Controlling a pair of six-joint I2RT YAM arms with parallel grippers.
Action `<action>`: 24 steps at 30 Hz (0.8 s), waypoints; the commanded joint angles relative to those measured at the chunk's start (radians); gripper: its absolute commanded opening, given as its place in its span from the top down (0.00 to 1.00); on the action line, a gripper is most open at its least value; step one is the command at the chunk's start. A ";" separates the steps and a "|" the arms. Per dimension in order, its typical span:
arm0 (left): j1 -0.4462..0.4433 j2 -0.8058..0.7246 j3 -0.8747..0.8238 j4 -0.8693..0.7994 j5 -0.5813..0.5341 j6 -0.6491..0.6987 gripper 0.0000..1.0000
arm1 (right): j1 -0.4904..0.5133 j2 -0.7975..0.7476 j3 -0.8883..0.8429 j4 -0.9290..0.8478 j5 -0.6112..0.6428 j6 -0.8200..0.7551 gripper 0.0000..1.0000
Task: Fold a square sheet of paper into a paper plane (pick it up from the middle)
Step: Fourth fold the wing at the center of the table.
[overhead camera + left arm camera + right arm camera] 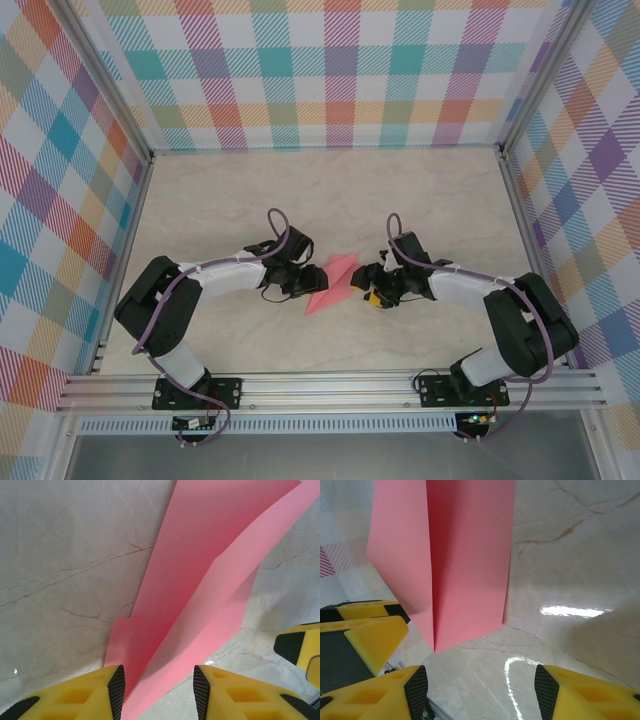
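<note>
The square sheet of paper (333, 283) lies on the table between my two grippers, folded into a long salmon-pink shape with pointed ends and raised flaps. My left gripper (300, 281) is at its left side. In the left wrist view the paper (200, 580) runs in between the open jaws of the left gripper (159, 692), close to the left finger (116, 690), with a gap on the other side. My right gripper (372, 291) sits at the paper's right. In the right wrist view the right gripper (481, 692) is open over bare table, and the paper (465, 565) stands a little ahead of it.
The marble-patterned table (330, 190) is walled by plaid panels (330, 70) at the back and both sides. An aluminium rail (330, 385) runs along the near edge. One finger of the other gripper (300, 647) shows at the right of the left wrist view.
</note>
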 commanded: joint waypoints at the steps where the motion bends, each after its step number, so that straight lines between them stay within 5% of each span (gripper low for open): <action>1: 0.015 0.003 0.003 -0.003 0.002 0.008 0.56 | 0.015 0.027 0.030 0.041 -0.016 0.027 0.39; 24: 0.017 0.010 -0.015 -0.039 0.001 0.023 0.56 | 0.045 0.152 0.062 0.135 -0.027 0.064 0.41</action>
